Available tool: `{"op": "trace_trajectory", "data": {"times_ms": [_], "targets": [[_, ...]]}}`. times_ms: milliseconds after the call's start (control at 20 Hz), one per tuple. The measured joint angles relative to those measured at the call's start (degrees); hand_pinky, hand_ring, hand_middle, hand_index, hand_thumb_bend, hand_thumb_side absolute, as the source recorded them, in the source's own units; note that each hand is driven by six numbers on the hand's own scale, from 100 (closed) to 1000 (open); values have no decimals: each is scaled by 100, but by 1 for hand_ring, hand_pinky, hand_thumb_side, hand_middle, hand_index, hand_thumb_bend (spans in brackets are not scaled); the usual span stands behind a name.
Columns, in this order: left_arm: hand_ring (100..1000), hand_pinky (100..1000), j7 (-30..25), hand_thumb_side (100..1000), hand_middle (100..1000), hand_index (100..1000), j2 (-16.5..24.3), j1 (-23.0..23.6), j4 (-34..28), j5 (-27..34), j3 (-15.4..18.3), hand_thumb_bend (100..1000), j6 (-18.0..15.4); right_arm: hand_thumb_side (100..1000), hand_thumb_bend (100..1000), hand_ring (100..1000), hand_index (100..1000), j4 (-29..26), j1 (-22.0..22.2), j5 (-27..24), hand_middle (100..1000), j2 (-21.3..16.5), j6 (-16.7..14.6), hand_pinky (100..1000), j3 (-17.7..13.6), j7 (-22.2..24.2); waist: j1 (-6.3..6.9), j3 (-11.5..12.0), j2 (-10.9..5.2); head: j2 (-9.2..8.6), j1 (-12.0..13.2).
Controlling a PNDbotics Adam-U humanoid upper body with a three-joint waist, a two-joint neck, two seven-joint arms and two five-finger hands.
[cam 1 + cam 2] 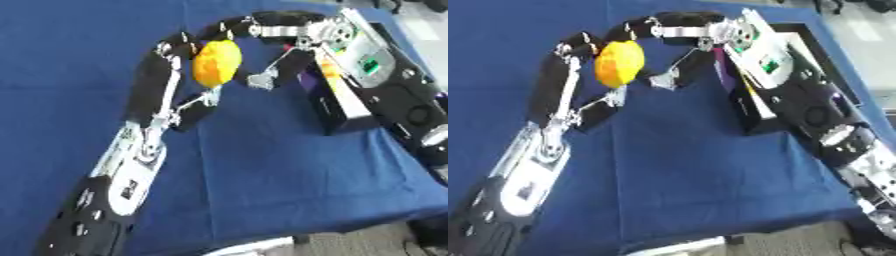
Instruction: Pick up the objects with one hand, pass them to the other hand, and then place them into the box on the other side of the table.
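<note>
The right arm covers most of the box (754, 117), so its inside stays hidden. The yellow object (216, 62) is too blurred to identify, and the left robot hand (179, 60) hides its far side.

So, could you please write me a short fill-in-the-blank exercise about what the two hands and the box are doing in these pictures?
1. The left hand is curled round a ____ object.
2. The right hand reaches toward the object from the robot's ____ side.
3. The black box sits under the ____ arm.
4. The table is covered by a ____ cloth.

Missing words: yellow; right; right; blue
</note>
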Motion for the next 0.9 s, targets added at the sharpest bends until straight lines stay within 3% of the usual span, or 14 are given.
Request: {"op": "trace_trajectory", "data": {"times_ms": [150,500,900], "targets": [[560,729,9,102,577,571,0,0,0,0,0,100,-9,325,149,1000,1000,1,1,21,997,0,-3,965,-1,-3,0,0,0,0,-1],[559,729,14,101,577,571,1,30,0,-11,0,100,-16,336,155,1000,1000,22,4,43,1000,1,-14,967,-16,-14,0,5,0,0,-3],[558,729,29,102,577,572,1,32,6,-24,2,100,-15,282,125,1000,1000,-3,11,-10,988,1,-21,962,-13,-20,0,-10,0,0,-3]]}}
